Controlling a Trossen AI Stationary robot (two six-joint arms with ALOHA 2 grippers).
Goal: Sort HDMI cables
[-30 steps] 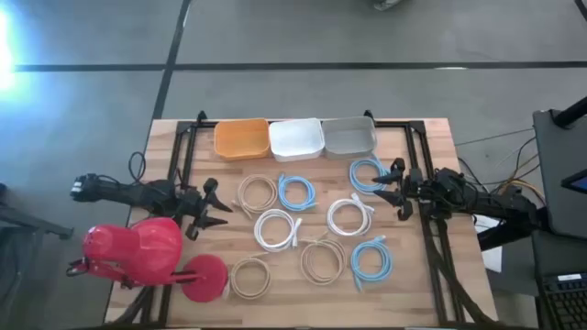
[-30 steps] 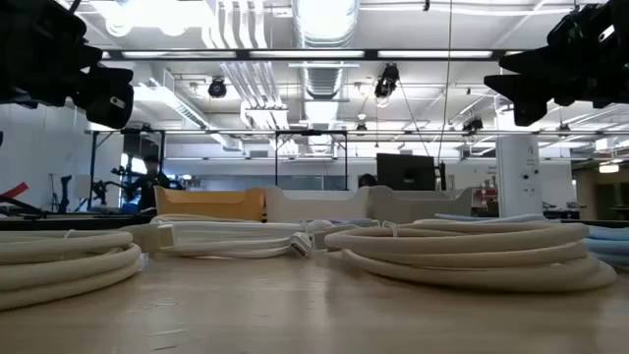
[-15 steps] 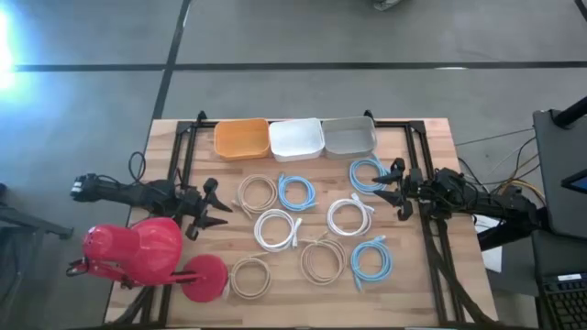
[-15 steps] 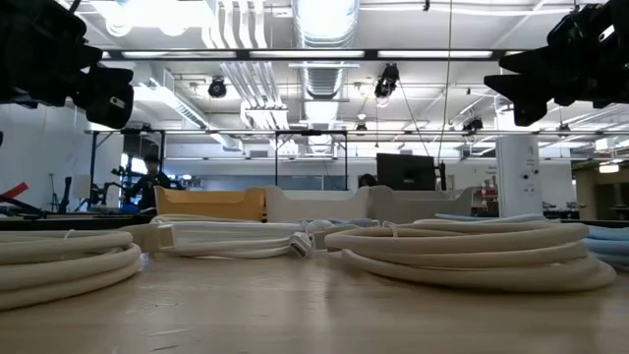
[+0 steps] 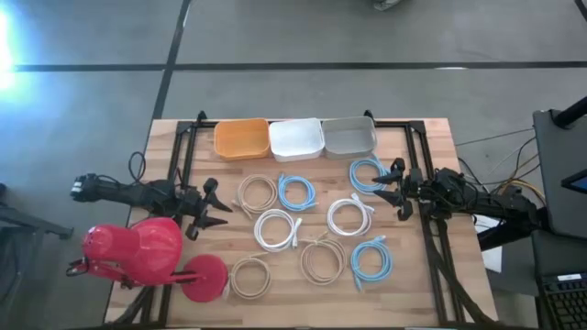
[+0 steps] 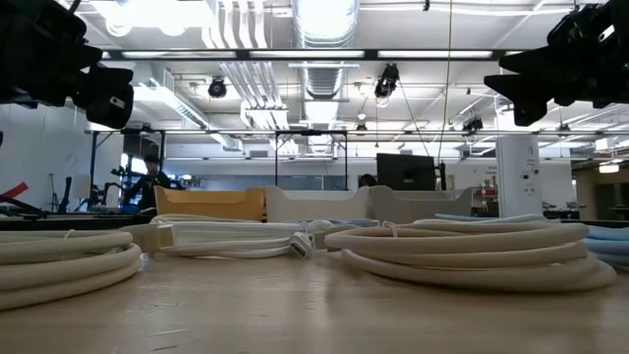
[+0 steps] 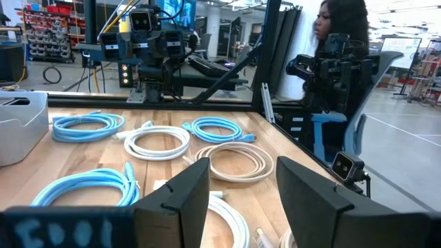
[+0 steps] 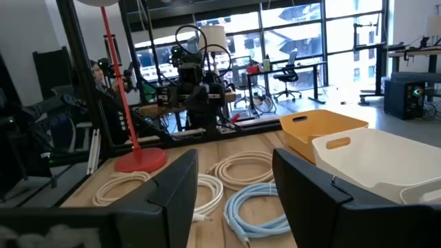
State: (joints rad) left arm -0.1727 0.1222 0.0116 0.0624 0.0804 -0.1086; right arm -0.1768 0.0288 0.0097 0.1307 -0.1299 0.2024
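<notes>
Several coiled cables lie flat on the wooden table [image 5: 413,284]: tan coils [image 5: 257,193], [image 5: 322,260], [image 5: 249,276], light blue coils [image 5: 296,191], [image 5: 368,174], [image 5: 371,261], and white coils [image 5: 276,229], [image 5: 349,216]. My left gripper [image 5: 216,209] is open and empty at the table's left side, above the surface. My right gripper [image 5: 391,188] is open and empty at the right side, beside the far light blue coil. In the wrist views the fingers [image 7: 172,200], [image 8: 169,186] stand apart with nothing between them.
Three tubs stand in a row at the far edge: orange [image 5: 241,138], white [image 5: 296,138], grey [image 5: 348,136]. A red lamp-like stand [image 5: 151,257] sits at the near left corner. Black frame rails [image 5: 183,156] run along both sides. A person [image 7: 341,34] sits beyond the table.
</notes>
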